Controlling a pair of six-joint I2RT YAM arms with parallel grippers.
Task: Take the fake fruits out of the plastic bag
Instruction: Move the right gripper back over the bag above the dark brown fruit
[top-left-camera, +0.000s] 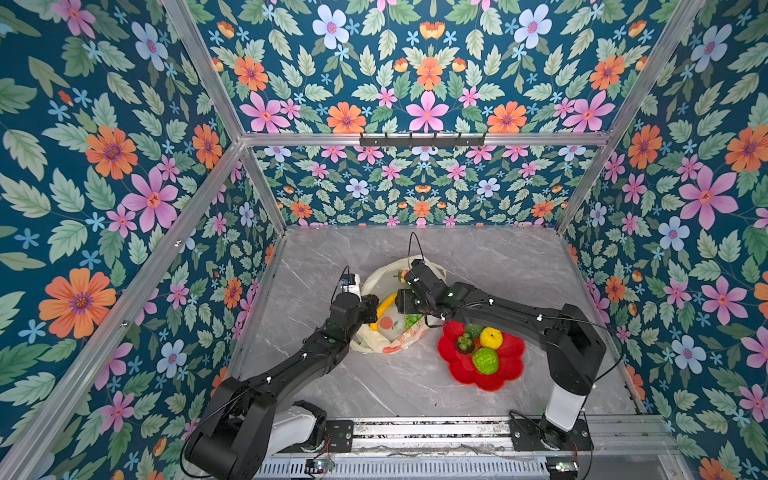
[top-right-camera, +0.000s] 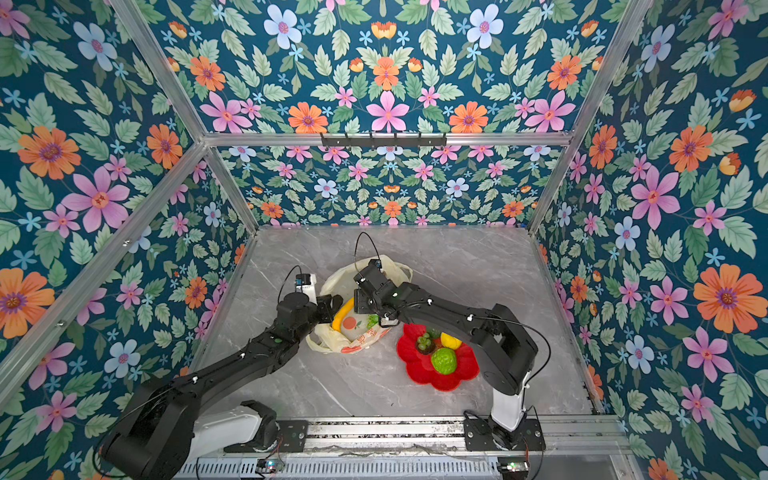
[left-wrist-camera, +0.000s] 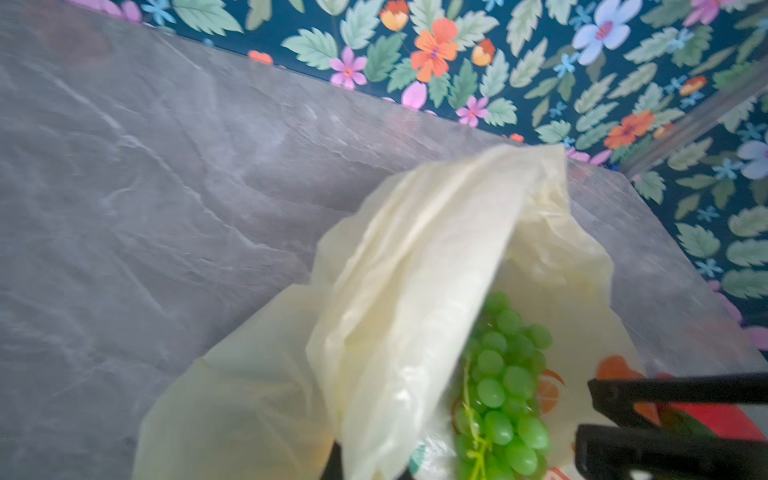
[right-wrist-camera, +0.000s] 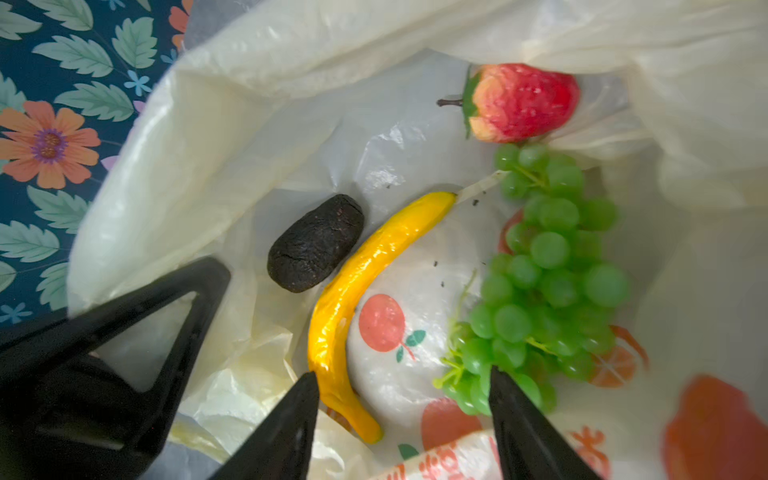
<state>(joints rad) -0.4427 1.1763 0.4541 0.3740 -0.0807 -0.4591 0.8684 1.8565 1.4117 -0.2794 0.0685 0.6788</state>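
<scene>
Four fake fruits sit on the red plate (top-left-camera: 453, 368), just beside the plastic bag (top-left-camera: 369, 340) on its right-arm side, among them a bumpy green fruit (top-left-camera: 485, 360) and a yellow citrus (top-left-camera: 491, 337). Four more lie inside the bag. At the bag's left rim the left gripper (top-left-camera: 371, 306) is clamped on the film and holds the mouth up. The right gripper (right-wrist-camera: 401, 382) hangs inside that mouth with its jaws apart and nothing between them. One fingertip stands by the lower end of the banana (right-wrist-camera: 353, 299), the other over the grape bunch (right-wrist-camera: 552, 270). Against the banana's middle, on the side away from the grapes, lies a dark wrinkled fruit (right-wrist-camera: 316, 243). Deepest in the bag, past the grapes, is the strawberry (right-wrist-camera: 523, 102).

The banana looks light, stiff and hollow, and its glossy skin is likely slippery. A hold across its thick middle should keep it from pivoting or squirting out. The grapes would probably give under pressure and their stalks may snag, so the dense centre of the bunch is the safer place. The bag's film is thin and crinkly and could easily be pinched along with a fruit.
</scene>
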